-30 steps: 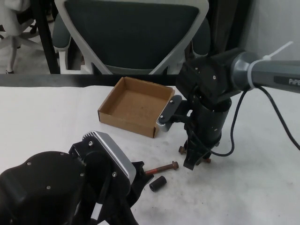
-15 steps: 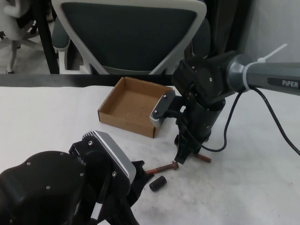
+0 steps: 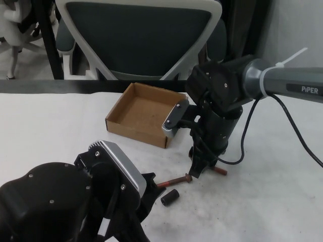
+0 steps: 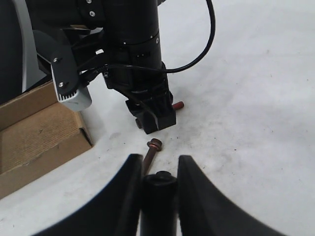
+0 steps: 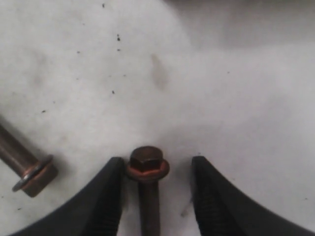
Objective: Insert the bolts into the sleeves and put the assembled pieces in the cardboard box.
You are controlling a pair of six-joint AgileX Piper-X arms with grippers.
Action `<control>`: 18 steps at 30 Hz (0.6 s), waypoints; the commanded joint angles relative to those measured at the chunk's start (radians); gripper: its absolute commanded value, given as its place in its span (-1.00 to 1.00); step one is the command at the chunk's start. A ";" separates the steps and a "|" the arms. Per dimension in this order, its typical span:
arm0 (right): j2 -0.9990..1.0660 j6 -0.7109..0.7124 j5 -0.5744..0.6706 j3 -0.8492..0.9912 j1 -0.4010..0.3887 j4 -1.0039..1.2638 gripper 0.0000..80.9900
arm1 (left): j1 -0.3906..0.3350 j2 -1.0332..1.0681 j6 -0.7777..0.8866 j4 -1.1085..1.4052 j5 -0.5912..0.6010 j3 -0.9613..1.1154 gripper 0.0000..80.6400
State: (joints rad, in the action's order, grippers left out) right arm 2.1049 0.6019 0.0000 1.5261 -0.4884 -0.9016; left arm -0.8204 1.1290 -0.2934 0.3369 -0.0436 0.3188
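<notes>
My right gripper [image 3: 198, 171] points straight down at the table, just right of the cardboard box [image 3: 145, 114]. In the right wrist view it [image 5: 156, 160] is open, with a rusty bolt [image 5: 146, 169] lying between its fingers, head toward the tips. That bolt's shank [image 3: 219, 171] sticks out beside the gripper. A second bolt [image 3: 174, 180] lies just left of it, head toward the right gripper. A black sleeve [image 3: 170, 196] lies on the table near that bolt. My left gripper [image 4: 158, 158] is closed at the front left, and another black sleeve [image 4: 157, 189] is held between its fingers.
The box is open-topped, with nothing showing inside it. An office chair [image 3: 141, 35] stands behind the bench's far edge. The right arm's cable [image 3: 242, 146] loops over the white table to the right. The left arm's bulky body [image 3: 65, 201] covers the front left corner.
The right arm shifted a little left and lowered, bringing its fingers astride the right-hand bolt. In the last half second it barely moved. The left arm, sleeves and other bolt stayed put.
</notes>
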 commanded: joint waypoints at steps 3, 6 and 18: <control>0.058 0.009 -0.007 -0.009 0.006 -0.010 -0.25 | -0.004 -0.016 -0.007 0.020 0.009 0.001 -0.98; 0.062 0.011 -0.014 -0.009 0.006 -0.010 -1.00 | -0.004 -0.016 -0.007 0.020 0.009 0.001 -0.98; 0.040 -0.015 -0.060 -0.011 0.025 -0.059 -0.99 | -0.004 -0.016 -0.006 0.074 0.009 -0.039 -0.98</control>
State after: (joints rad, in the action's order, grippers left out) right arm 2.1118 0.5981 -0.0153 1.5324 -0.4852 -0.9294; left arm -0.8204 1.1290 -0.2934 0.3634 -0.0425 0.2970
